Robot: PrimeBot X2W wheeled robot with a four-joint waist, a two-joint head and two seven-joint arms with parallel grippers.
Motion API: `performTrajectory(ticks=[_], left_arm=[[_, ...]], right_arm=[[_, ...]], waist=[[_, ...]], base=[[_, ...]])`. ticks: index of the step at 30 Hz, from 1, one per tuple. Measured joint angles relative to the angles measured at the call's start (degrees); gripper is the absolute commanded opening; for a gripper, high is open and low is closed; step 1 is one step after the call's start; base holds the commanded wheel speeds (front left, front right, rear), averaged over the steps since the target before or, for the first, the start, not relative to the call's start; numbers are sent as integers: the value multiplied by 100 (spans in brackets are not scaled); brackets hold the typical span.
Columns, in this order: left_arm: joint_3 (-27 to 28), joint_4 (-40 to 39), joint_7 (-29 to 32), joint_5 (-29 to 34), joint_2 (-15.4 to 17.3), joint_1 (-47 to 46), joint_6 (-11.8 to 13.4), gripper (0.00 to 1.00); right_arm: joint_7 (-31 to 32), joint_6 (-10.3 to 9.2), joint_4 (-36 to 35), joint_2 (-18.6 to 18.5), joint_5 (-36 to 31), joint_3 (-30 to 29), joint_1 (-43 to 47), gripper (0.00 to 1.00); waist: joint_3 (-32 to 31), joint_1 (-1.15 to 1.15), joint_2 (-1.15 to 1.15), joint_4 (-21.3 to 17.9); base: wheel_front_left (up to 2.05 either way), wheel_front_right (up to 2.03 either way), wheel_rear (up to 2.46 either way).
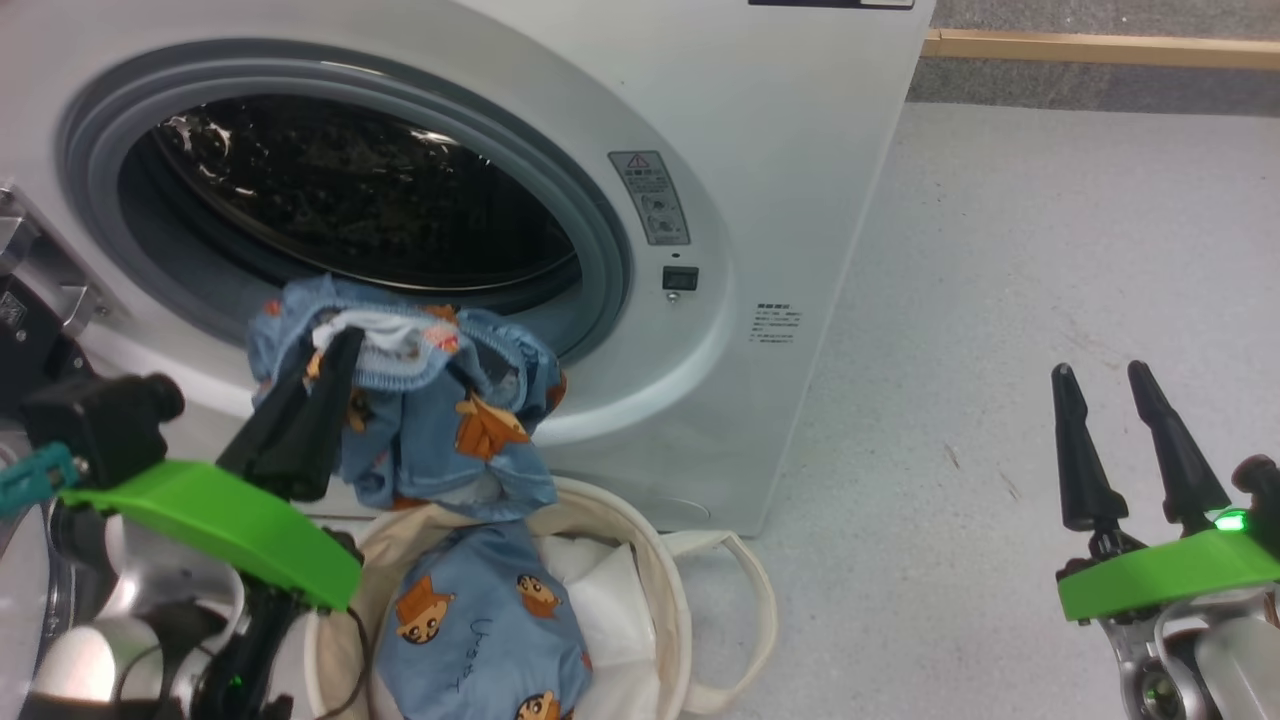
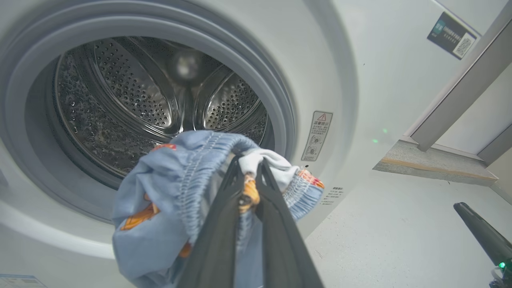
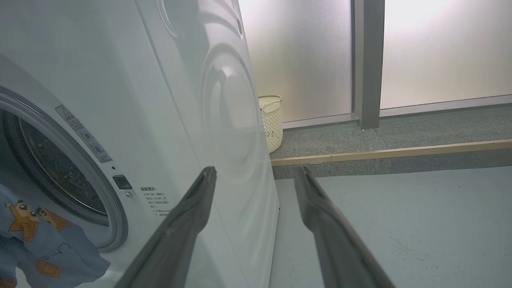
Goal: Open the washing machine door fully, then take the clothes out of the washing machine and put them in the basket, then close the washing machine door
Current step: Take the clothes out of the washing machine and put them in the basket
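Now, left hand (image 1: 335, 350) tight on clothes (image 1: 470, 420), right hand (image 1: 1100, 372) wide; warning label (image 1: 650, 197) illegible.

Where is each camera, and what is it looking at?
Head: up high, looking down at washer and basket; left gripper pinches clothes, right gripper open.
Left wrist: on left arm, facing the drum; its fingers clamp clothes.
Right wrist: on right arm, facing washer's corner and floor; its spread fingers.
Shared: washer and clothes, all three.

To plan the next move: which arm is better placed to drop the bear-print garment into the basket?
Left. The left end effector grips the clothes above the basket. The right end effector is open and off to the side.
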Motion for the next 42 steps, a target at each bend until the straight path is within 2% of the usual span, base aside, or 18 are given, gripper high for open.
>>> performTrajectory(ticks=[4, 11, 16, 25, 33, 39, 40, 41, 42], left_arm=[[0, 172, -114, -71, -48, 219, -14, 0], [-250, 973, -498, -62, -223, 619, -248, 0], [-495, 2104, -1125, 129, -417, 662, -524, 0], [-978, 4876, -2388, 386, -812, 6, -964, 0], [-1358, 7083, -3010, 422, -1120, -667, -1068, 0], [-1830, 7804, -3081, 136, -1350, -914, -1073, 0], [-1898, 7865, -3085, 76, -1367, -950, -1074, 84], [-1951, 7907, -3085, 19, -1370, -987, -1074, 100], [-1996, 7945, -3085, -34, -1368, -1024, -1074, 100]], right_arm=[[0, 0, -2, 1, 0, 8, -1, 100], [0, 0, -1, 7, 26, 29, -1, 100], [0, 0, 13, 0, 49, 65, -1, 100], [0, 0, 42, -122, 51, 159, -10, 100], [0, 0, 57, -180, 52, 172, -54, 100], [0, 0, 68, -191, 52, 165, -75, 100], [0, 0, 68, -192, 52, 158, -75, 100], [0, 0, 68, -192, 51, 156, -77, 100], [0, 0, 69, -192, 51, 156, -83, 100]], waist=[[27, 0, 0, -43], [52, 0, 0, -104], [61, 0, 0, -108], [131, 0, 0, -199], [301, 0, 0, -378], [391, 0, 0, -467], [400, 0, 0, -467], [404, 0, 0, -463], [402, 0, 0, -456]], base=[[0, 0, 0], [0, 0, 0], [0, 0, 0], [0, 0, 0], [0, 0, 0], [0, 0, 0], [0, 0, 0], [0, 0, 0], [0, 0, 0]])
